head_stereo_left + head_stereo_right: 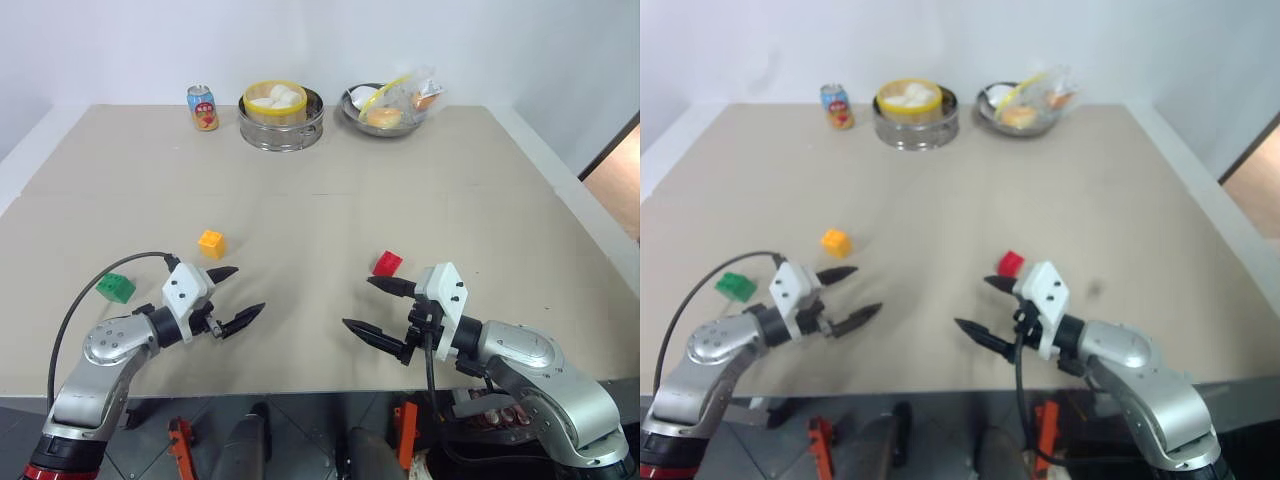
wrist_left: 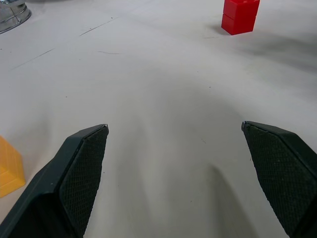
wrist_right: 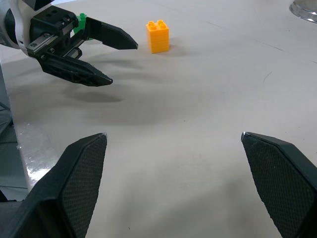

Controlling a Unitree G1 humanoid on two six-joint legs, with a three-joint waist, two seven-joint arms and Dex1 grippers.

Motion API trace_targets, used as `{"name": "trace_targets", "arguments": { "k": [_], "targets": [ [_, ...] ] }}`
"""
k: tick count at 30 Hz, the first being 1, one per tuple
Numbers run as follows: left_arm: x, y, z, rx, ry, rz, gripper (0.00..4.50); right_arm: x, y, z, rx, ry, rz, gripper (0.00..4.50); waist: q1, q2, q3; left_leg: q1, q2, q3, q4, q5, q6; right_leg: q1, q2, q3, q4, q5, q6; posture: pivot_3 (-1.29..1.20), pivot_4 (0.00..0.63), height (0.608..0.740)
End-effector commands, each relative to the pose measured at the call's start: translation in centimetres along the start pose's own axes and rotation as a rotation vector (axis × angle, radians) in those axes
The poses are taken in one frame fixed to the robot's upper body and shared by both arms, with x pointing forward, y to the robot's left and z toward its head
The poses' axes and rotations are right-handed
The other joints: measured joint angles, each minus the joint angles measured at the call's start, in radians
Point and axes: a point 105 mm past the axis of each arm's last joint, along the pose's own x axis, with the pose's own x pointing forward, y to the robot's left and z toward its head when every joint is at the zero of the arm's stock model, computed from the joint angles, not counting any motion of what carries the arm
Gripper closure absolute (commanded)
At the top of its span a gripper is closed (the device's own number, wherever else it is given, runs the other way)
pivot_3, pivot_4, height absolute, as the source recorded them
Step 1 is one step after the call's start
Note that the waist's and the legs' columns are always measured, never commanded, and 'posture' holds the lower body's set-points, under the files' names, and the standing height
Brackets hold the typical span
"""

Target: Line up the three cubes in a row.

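— How many cubes are we counting?
— Three, one of each colour. The yellow-orange cube (image 1: 211,242) is sitting on the surface (image 1: 330,190) left of centre, the green cube (image 1: 115,288) is lying nearer the left edge and closer to us, and the red cube (image 1: 387,263) is standing right of centre. They are well apart from one another, not in a row.
— And our claws?
— We are holding two, both empty. The left claw (image 1: 237,296) is hovering with its fingers spread wide, just below the yellow-orange cube and to the right of the green one. The right claw (image 1: 377,309) is also spread wide, with its upper fingertip just beside the red cube.
— Anything else we are seeing?
— At the far edge, one soda can (image 1: 203,108), one steel steamer (image 1: 281,118) holding white buns, and one metal bowl (image 1: 385,108) with wrapped food.
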Motion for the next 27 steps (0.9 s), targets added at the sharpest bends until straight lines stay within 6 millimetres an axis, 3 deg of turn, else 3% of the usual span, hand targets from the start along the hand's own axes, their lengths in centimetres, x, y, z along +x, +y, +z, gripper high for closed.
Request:
{"name": "trace_targets", "arguments": {
  "k": [1,18,22,27],
  "targets": [
    [0.2,-0.2,1.0,0.044,-0.045,-0.029,0.04,0.1,0.4,0.9,-0.040,-0.026,0.003,0.00,0.000,0.000,0.000,0.000,0.000,0.000,0.000,0.000,0.000,0.000,0.000,0.000,0.000,0.000,0.000,0.00,0.150,0.740],
    [0.7,-1.3,1.5,0.025,-0.108,-0.097,0.04,0.2,0.5,0.9,-0.051,-0.045,-0.050,0.00,0.000,0.000,0.000,0.000,0.000,0.000,0.000,0.000,0.000,0.000,0.000,0.000,0.000,0.000,0.000,0.00,0.150,0.740],
    [1.2,-2.2,2.6,0.017,-0.141,-0.167,0.04,0.2,-2.4,2.2,-0.099,-0.050,-0.200,0.00,0.000,0.000,0.000,0.000,0.000,0.000,0.001,0.000,0.000,0.000,0.000,0.000,0.000,0.001,0.000,0.00,0.150,0.740],
    [2.1,-2.2,3.3,0.028,-0.161,-0.193,0.04,0.7,-4.9,2.8,-0.160,0.080,-0.242,0.00,0.000,0.000,0.000,0.000,0.001,0.001,0.002,0.000,0.000,-0.001,0.000,-0.001,0.000,0.004,-0.001,0.00,0.150,0.740]
  ]
}}
